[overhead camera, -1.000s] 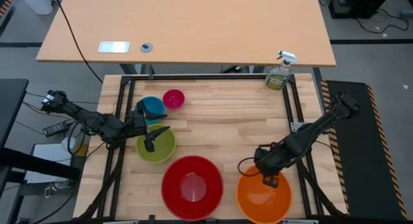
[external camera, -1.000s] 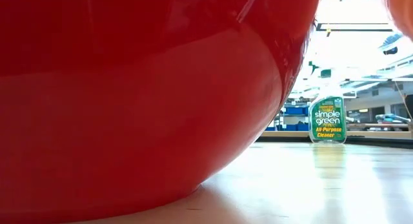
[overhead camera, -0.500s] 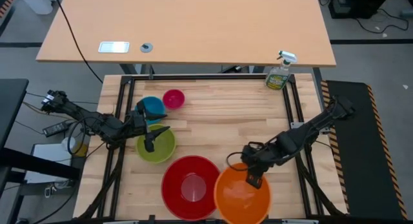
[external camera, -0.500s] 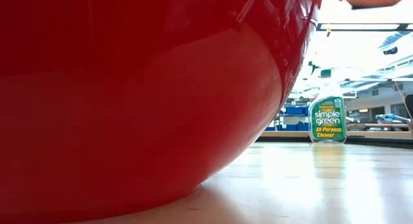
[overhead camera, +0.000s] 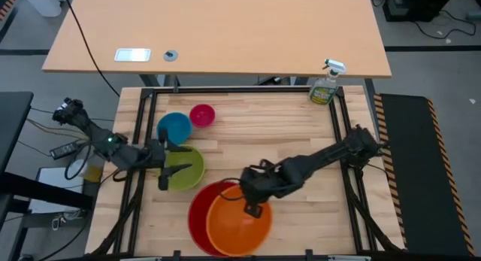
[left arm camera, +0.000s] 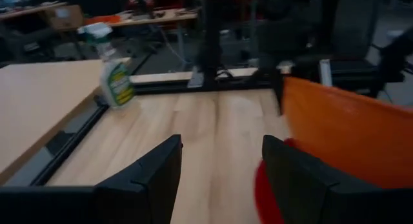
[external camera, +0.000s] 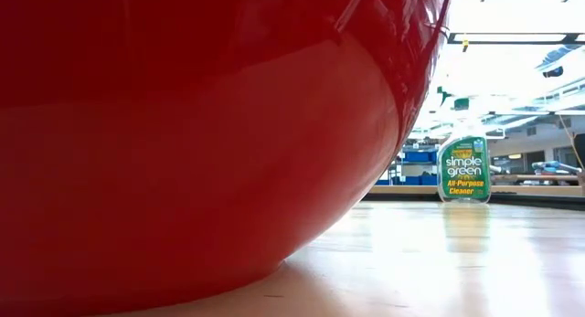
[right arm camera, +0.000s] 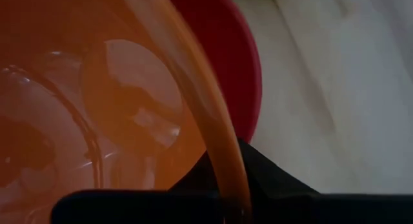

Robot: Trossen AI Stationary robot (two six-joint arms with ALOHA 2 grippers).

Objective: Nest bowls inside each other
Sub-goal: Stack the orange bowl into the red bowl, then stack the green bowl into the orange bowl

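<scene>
The big red bowl (overhead camera: 204, 212) sits at the table's near edge and fills the low view (external camera: 183, 134). The orange bowl (overhead camera: 239, 227) hangs over the red bowl's right half, with my right gripper (overhead camera: 252, 207) shut on its rim. The lime green bowl (overhead camera: 189, 169) sits left of centre. My left gripper (overhead camera: 177, 160) (left arm camera: 219, 179) hovers open over the lime bowl's left part, holding nothing. The blue bowl (overhead camera: 174, 128) and the small pink bowl (overhead camera: 202, 114) stand behind it. My right gripper pinches the orange bowl's rim (right arm camera: 224, 169) on its far side, one finger inside the bowl and the other finger (right arm camera: 274, 182) outside. The fingers slant down from the table's right. The bowl hangs tilted above the red bowl (right arm camera: 235, 69); whether they touch I cannot tell.
A green spray bottle (overhead camera: 325, 84) (external camera: 463, 166) (left arm camera: 115, 72) stands at the table's far right corner. Bare wood lies between the bowls and the bottle. A black frame (overhead camera: 240, 90) runs round the table top.
My right gripper has carried the orange bowl up and toward the table's left edge, from the near right corner to over the red bowl's right half, staying shut on its rim. My left gripper has drifted a little toward the near edge, still open.
</scene>
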